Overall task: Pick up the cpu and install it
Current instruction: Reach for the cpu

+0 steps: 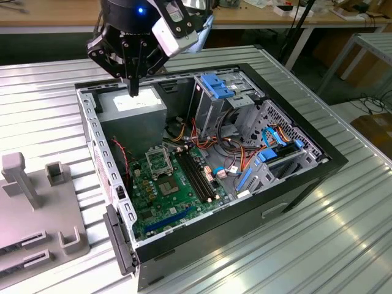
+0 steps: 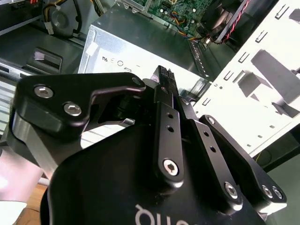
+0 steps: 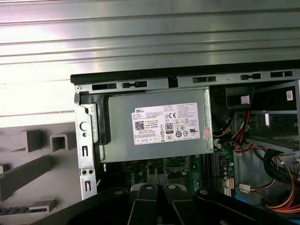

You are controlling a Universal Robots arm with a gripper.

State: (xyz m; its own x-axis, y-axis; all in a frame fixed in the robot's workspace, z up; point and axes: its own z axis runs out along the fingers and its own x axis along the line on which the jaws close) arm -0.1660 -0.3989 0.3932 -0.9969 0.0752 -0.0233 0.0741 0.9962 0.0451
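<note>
Grey fixture block with upright posts and slots sits at the exterior view's left on the ribbed metal table, just beside the open computer case. Next along, the gripper hangs above the case's far corner, over the labelled grey power supply and apart from it. In the second wrist view the gripper has its two black fingers drawn together at the tips, with the power supply behind them. Nothing is pinched there. Position of the cpu: cannot tell from these pictures. Toward the near side of the power supply lies the green motherboard, with the square socket near its upper end and well below the gripper. The first wrist view looks down on the power supply, with the socket just past its edge. Further toward the exterior view's right: a drive cage with blue clips and a tangle of coloured cables.
</note>
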